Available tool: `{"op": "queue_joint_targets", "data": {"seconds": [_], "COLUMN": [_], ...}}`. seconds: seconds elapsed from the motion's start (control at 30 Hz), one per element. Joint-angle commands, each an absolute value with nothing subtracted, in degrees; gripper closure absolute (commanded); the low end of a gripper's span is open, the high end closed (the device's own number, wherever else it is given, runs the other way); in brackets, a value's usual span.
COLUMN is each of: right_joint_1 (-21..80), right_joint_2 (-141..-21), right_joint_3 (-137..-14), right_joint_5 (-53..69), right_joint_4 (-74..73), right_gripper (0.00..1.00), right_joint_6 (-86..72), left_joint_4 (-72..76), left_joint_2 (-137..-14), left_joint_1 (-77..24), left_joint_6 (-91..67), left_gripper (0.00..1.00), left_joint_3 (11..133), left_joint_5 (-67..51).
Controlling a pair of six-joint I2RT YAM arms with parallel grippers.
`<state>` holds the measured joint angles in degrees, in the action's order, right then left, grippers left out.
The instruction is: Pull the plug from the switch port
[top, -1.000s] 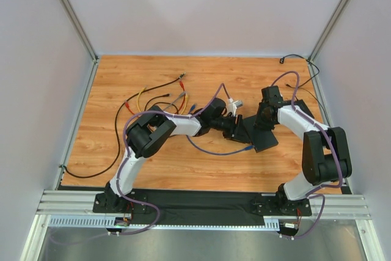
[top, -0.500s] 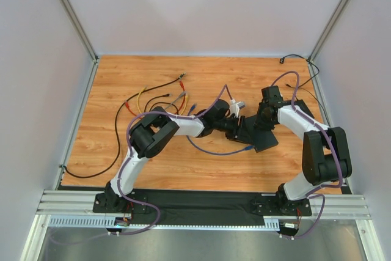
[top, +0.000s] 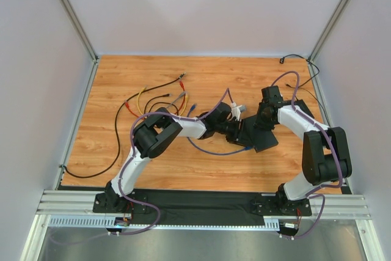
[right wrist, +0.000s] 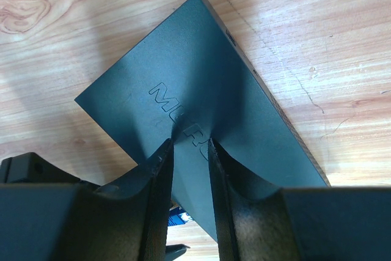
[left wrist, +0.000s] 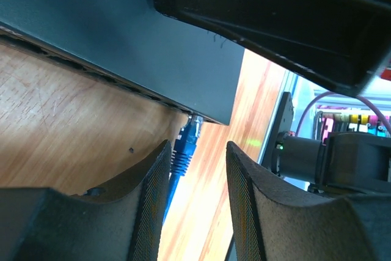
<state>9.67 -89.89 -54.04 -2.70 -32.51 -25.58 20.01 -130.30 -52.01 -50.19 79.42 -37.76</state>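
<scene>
- You have one flat black rectangular switch box (right wrist: pixel 201 71) on the wooden table (right wrist: pixel 317 22). Raised lid lettering reads "MERC"; the rest is hidden.
- One blue plug (left wrist: pixel 188 136) sits in the switch port (left wrist: pixel 193 118) at the box's edge.
- Your left gripper (left wrist: pixel 198 148) has its fingers apart, straddling the plug without pinching it.
- Your right gripper (right wrist: pixel 188 142) shows a narrow gap, tips on the lid, gripping nothing.
</scene>
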Motion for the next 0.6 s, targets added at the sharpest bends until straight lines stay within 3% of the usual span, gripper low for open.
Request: {"op": "queue_joint_targets", "data": {"seconds": [0.0, 0.57], "right_joint_1": [9.58, 9.67], "right_joint_2": [-91.58, -91.67], "right_joint_3": [-51.77, -51.77], "right_joint_5": [-2.20, -2.20], "right_joint_4": [-34.81, -34.89], "right_gripper": [0.68, 0.68], "right_joint_6": [-25.14, -25.22], "left_joint_4": [19.95, 15.82], "left_joint_2": [-131.48, -133.06], "left_joint_1": [-52.91, -53.35], "left_joint_6": [-48.60, -48.16], "left_gripper": [0.51, 0.58], "left_joint_3": [81.83, 84.11], "left_joint_5": [-37.00, -35.86]}}
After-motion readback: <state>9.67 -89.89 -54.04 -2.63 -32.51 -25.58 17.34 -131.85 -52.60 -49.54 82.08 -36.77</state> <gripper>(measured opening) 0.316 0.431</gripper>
